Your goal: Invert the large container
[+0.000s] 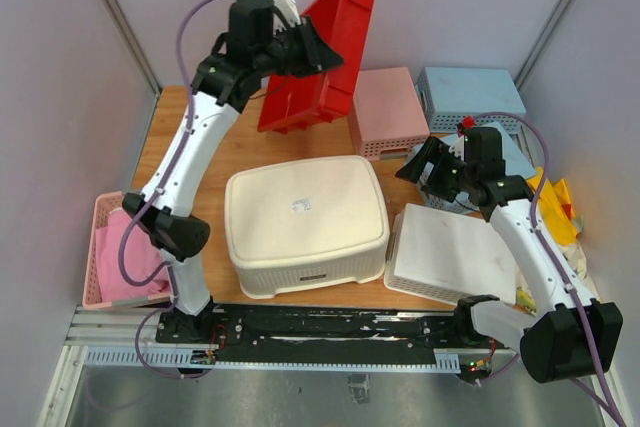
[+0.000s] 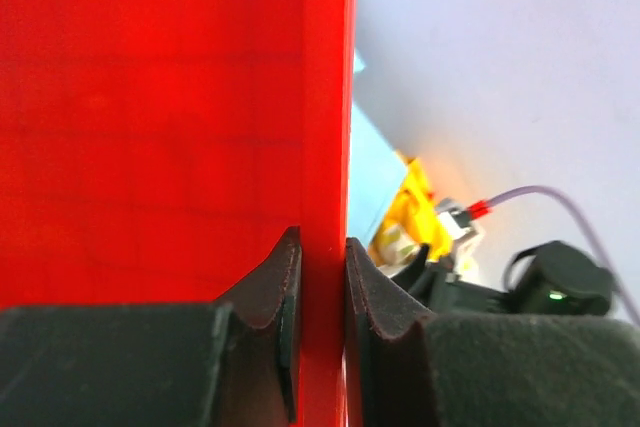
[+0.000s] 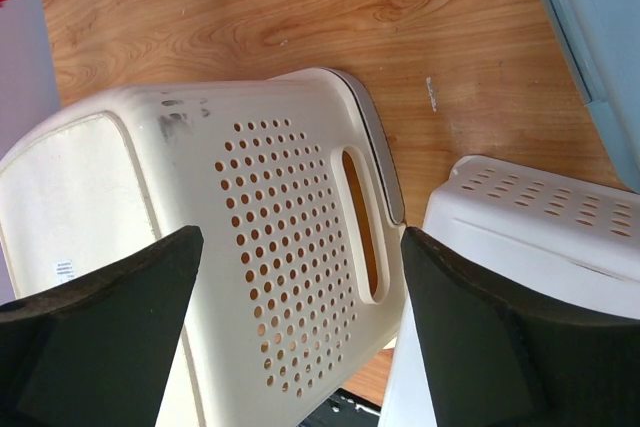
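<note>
The large cream container point(image 1: 305, 222) rests upside down in the middle of the table, base up with a small white sticker. Its perforated wall and handle slot show in the right wrist view point(image 3: 290, 257). My left gripper point(image 1: 322, 50) is raised at the back and shut on the rim of a red tray point(image 1: 318, 57), held tilted on edge; the tray fills the left half of the left wrist view point(image 2: 160, 117), with the jaws pinching its wall point(image 2: 322, 287). My right gripper point(image 1: 420, 165) is open and empty, hovering right of the container, its fingertips point(image 3: 300, 307) spread above the container's side wall.
A flatter white basket point(image 1: 452, 252) lies upside down right of the container, also in the right wrist view point(image 3: 530, 237). A pink box point(image 1: 388, 109) and a blue box point(image 1: 470, 92) stand at the back right. A pink basket point(image 1: 112, 252) sits at the left edge. Yellow items point(image 1: 558, 202) lie at the right.
</note>
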`<state>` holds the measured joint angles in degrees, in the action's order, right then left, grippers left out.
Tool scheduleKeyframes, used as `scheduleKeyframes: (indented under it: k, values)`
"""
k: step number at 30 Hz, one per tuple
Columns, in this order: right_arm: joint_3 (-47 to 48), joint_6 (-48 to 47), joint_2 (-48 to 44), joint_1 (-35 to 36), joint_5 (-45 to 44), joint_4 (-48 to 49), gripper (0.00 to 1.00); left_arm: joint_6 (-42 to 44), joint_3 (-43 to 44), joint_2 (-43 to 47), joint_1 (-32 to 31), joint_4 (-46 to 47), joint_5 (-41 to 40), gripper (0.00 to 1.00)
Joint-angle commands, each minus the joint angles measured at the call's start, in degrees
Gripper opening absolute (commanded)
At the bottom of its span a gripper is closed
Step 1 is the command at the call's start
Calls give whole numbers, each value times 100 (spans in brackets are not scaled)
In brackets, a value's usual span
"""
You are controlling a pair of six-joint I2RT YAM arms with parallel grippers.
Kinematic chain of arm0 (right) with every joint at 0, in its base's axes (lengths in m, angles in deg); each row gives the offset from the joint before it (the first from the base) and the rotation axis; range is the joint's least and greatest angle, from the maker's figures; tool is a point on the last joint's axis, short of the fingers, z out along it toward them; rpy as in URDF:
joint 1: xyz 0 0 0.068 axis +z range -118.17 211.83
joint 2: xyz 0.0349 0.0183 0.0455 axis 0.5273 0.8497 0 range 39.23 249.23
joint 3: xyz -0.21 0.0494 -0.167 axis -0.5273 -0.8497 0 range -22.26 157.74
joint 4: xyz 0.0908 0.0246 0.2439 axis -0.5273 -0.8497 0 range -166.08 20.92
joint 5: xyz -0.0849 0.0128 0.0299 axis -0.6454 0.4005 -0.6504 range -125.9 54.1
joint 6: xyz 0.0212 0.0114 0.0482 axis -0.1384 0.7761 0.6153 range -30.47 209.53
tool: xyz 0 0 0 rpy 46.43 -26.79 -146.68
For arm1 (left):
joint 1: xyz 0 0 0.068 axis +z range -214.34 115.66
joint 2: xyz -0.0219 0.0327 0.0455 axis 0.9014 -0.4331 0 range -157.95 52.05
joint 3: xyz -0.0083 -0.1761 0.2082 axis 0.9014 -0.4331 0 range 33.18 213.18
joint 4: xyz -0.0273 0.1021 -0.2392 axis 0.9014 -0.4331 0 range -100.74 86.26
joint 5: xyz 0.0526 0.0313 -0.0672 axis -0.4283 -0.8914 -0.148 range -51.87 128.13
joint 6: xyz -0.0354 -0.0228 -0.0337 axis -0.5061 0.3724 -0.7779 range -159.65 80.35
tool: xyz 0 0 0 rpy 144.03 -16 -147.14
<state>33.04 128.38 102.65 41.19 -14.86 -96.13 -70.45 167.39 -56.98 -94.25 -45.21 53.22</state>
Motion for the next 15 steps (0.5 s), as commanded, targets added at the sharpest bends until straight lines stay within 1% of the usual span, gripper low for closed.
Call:
scheduleKeyframes:
  k: [1, 3, 4, 5, 8, 11, 15]
  values:
    - [-73, 17, 39, -131, 178, 85, 83, -622, -672, 689, 692, 1395, 1145, 0]
    - [-73, 25, 54, -130, 205, 87, 83, -1132, -1467, 1004, 1064, 2247, 1764, 0]
    - [-83, 28, 54, -128, 210, 92, 83, -1439, -1714, 1159, 1252, 2560, 2039, 0]
    - [-93, 34, 57, -132, 223, 102, 82, -1778, -2239, 1301, 1445, 3216, 2302, 0]
    - [-92, 44, 95, -129, 281, 140, 82, -2841, -3185, 1574, 1829, 4663, 2908, 0]
    - [-70, 52, 135, -129, 333, 150, 82, -3862, -3836, 1728, 2035, 5898, 3232, 0]
    - [-72, 52, 177, -130, 366, 169, 82, -4453, -4161, 1841, 2153, 6597, 3265, 0]
